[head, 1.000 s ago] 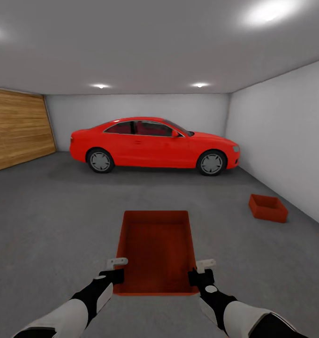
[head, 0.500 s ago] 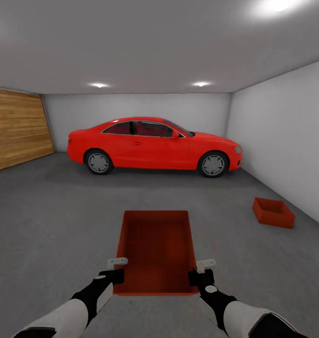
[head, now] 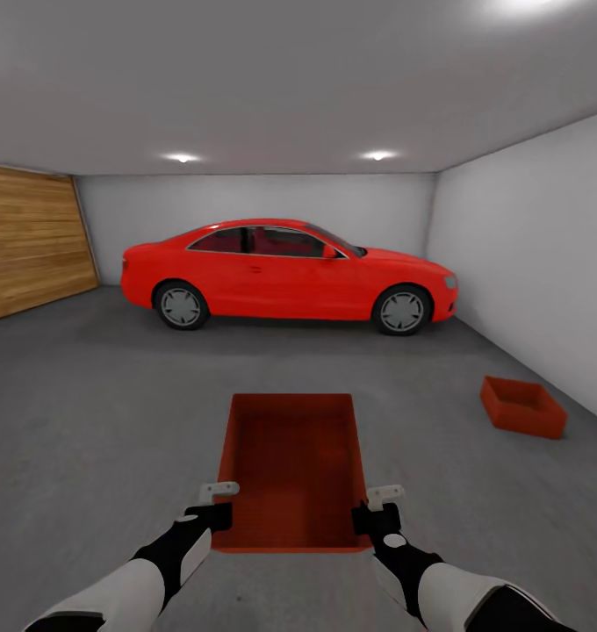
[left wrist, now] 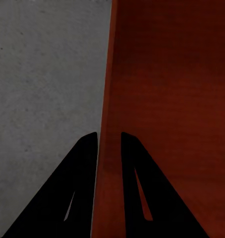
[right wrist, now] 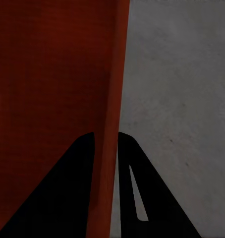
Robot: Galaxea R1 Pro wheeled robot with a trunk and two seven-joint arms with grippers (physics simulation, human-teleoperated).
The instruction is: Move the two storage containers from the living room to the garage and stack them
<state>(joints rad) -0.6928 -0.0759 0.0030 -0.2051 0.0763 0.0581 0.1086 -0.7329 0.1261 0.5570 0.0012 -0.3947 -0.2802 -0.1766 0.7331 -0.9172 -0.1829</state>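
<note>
Both grippers, left gripper [head: 218, 504] and right gripper [head: 374, 509], clamp opposite walls of our carried storage container [head: 291, 465]. We locate the second storage container [head: 522, 406] on the concrete floor [head: 88, 421], ahead-right, nearer the right arm.

Our forearms are white shells that narrow into black wrists. Each ends in a black claw, the left claw [head: 218, 505] and the right claw [head: 375, 509], with pale grey bracket-like tips; up close their fingers [left wrist: 83, 168] are flat black wedges with narrow slots.
</note>
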